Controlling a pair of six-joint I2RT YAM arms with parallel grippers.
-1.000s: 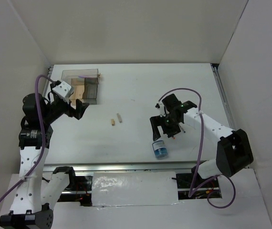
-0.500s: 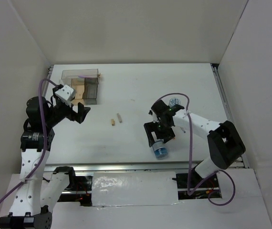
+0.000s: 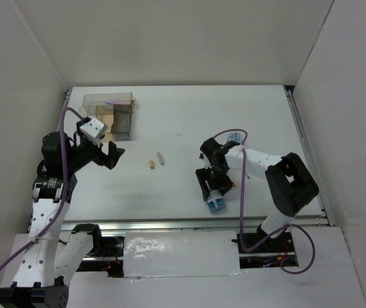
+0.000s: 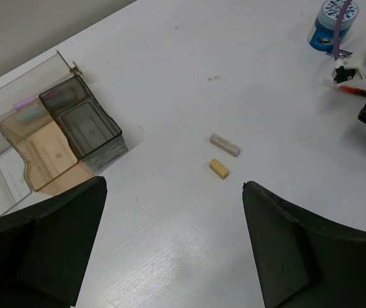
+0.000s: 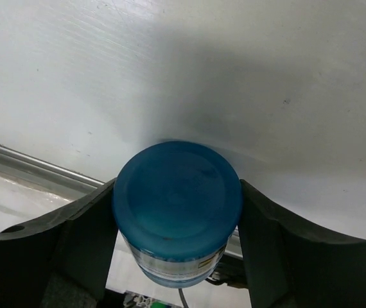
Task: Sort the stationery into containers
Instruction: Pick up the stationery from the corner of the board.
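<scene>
The clear desk organiser [image 3: 106, 97] is sitting at the far left corner of the white table [image 3: 189, 115]. It is showing a smoky dark grey compartment [image 4: 87, 125] on the side nearest the open table and a tan compartment [image 4: 42, 151] just beside that. A pale lilac bar [image 4: 24, 102] is lying in the clear section at the organiser's back. The left gripper [image 3: 112, 155] is hanging in the air just in front of the organiser, on its near side. Its jaws are standing wide open with nothing between them. Out from the organiser's dark grey corner, near but not touching it, two tiny stubs are lying side by side on the table. The tan stub [image 4: 219, 168] is sitting a little closer to the arms, and the paler stub [image 4: 225, 145] is lying just beyond it. Well apart from the organiser, across the table on the right arm's side, the right gripper [image 3: 213, 191] is reaching down to a round blue tub [image 5: 176, 199] by the table's near edge. In the wrist view its fingers [image 5: 87, 244] are pressing against both sides of the tub, gripping it, and the tub's blue end is facing the camera. Whether the tub is lifted off the table cannot be told. A second blue tub [image 3: 235, 136] is standing upright farther back, about level with the organiser's near side. A red-orange pen [image 4: 353, 92] is lying just by the right arm, partly hidden by it.
</scene>
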